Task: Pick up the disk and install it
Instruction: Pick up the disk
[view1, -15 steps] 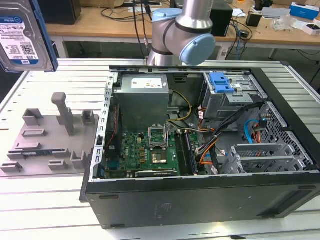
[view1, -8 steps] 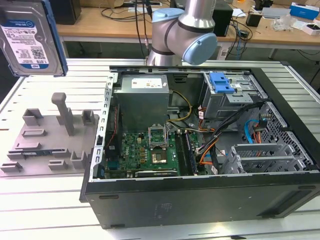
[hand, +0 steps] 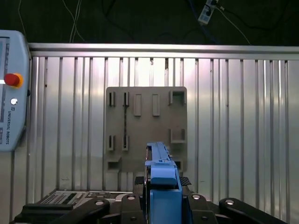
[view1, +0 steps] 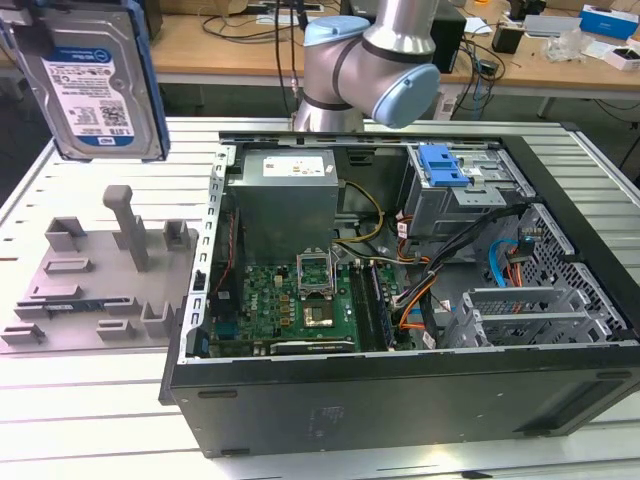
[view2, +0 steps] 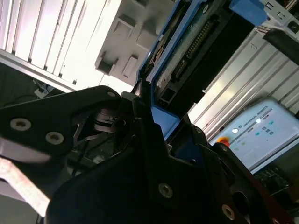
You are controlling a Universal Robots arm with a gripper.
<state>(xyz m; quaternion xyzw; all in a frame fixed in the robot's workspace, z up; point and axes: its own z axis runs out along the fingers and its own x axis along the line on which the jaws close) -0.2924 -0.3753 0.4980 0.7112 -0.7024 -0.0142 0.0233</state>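
Observation:
The disk [view1: 90, 80], a silver hard drive with a white-and-blue label and a blue carrier frame, hangs in the air at the exterior view's left. It is well above the grey holder plate [view1: 100, 270]. In the first wrist view the disk's blue edge [hand: 160, 161] stands upright between the black fingers of my gripper [hand: 161, 183], over that same grey plate [hand: 145, 126]. In the second wrist view the disk's connector side [view2: 191, 51] rises out of the gripper [view2: 156, 119]. The gripper is shut on the disk.
An open computer case [view1: 590, 370] lies on the slatted metal table at the exterior view's right. It holds a grey power-supply box [view1: 285, 200], a motherboard [view1: 290, 300] and a drive cage with a blue latch [view1: 441, 166]. The arm's base [view1: 370, 60] stands behind the case. A teach pendant [hand: 11, 88] lies beside the plate.

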